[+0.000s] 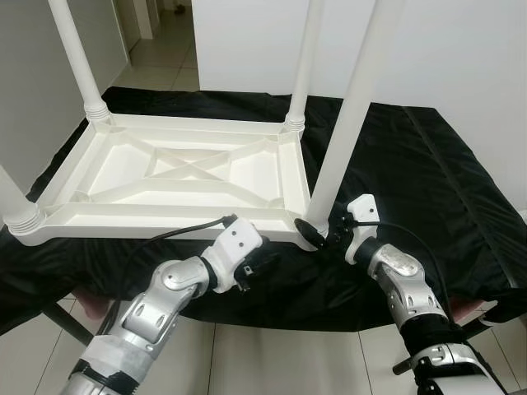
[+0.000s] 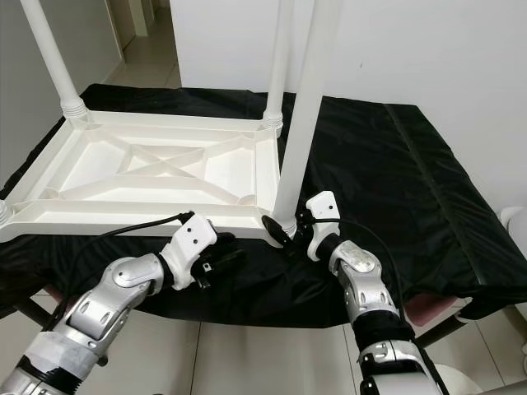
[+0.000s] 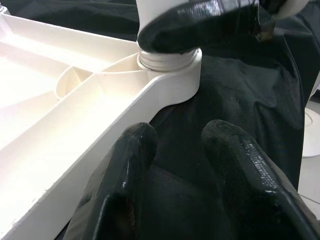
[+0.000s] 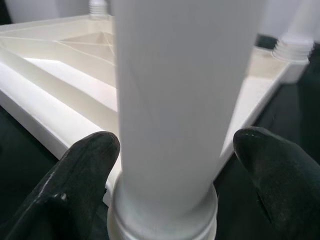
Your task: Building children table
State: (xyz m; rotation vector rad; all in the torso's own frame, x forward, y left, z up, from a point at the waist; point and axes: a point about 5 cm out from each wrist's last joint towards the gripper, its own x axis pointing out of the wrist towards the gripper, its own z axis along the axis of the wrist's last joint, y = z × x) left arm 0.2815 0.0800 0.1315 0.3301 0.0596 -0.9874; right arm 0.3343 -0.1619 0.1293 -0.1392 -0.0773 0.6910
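Note:
A white plastic children's table (image 1: 181, 169) lies upside down on a black cloth (image 1: 412, 164). Three legs stand screwed in at its far left, far right and near left corners. A fourth white leg (image 1: 346, 132) stands upright in the near right corner socket (image 3: 167, 60). My right gripper (image 1: 317, 234) is open around this leg just above its base, one black finger (image 4: 90, 155) on each side. My left gripper (image 1: 259, 267) rests low on the cloth by the table's front rim, left of that corner. Its fingers (image 3: 135, 150) are slightly apart and hold nothing.
The cloth covers a low surface whose front edge hangs just past my arms, with pale floor tiles (image 1: 272, 362) below. White walls stand behind and to the left, with a doorway (image 1: 165, 33) at the back. A white object (image 2: 515, 222) sits at the far right.

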